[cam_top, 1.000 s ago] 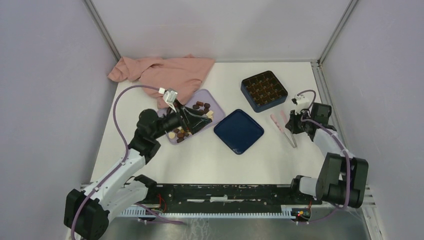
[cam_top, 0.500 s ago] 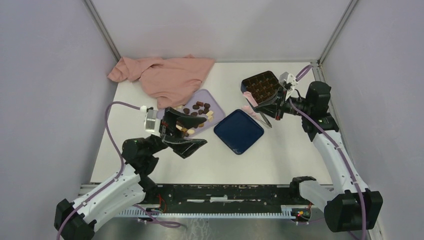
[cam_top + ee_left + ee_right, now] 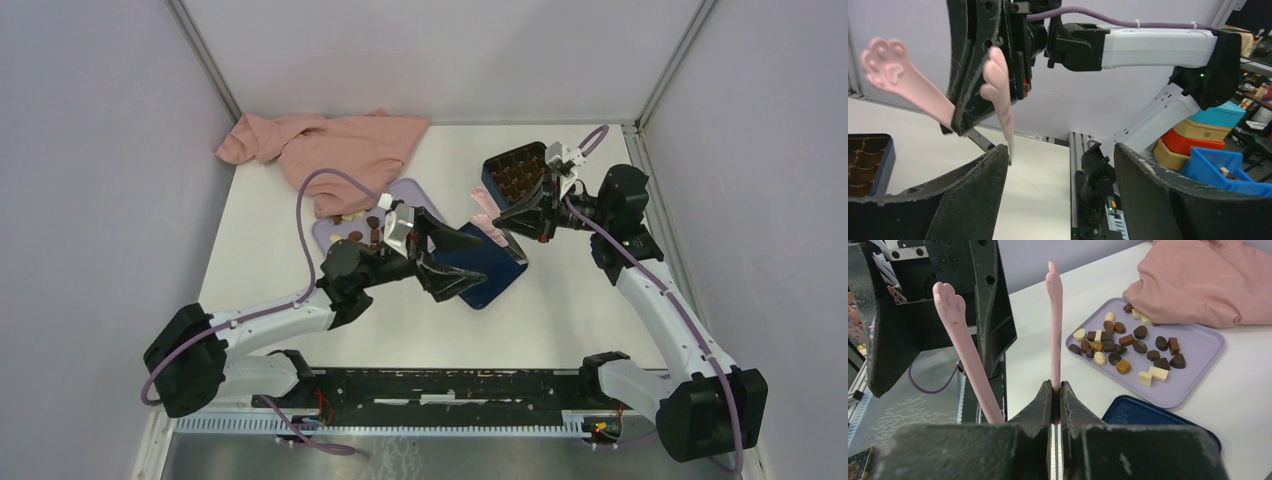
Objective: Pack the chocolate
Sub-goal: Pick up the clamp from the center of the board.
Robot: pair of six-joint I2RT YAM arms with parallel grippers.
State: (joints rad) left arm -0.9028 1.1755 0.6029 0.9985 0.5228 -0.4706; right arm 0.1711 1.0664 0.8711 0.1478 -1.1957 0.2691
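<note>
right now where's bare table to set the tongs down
Bare table left of the lilac tray, and the near strip before the blue lid. Crowded centre: left gripper and right gripper meet at the lid, by the box.

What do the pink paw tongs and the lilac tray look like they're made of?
Pink tongs: likely silicone or matte plastic; moulded paw pads, no glare. Lilac tray: probably rigid plastic; smooth satin surface, rounded raised rim.
</note>
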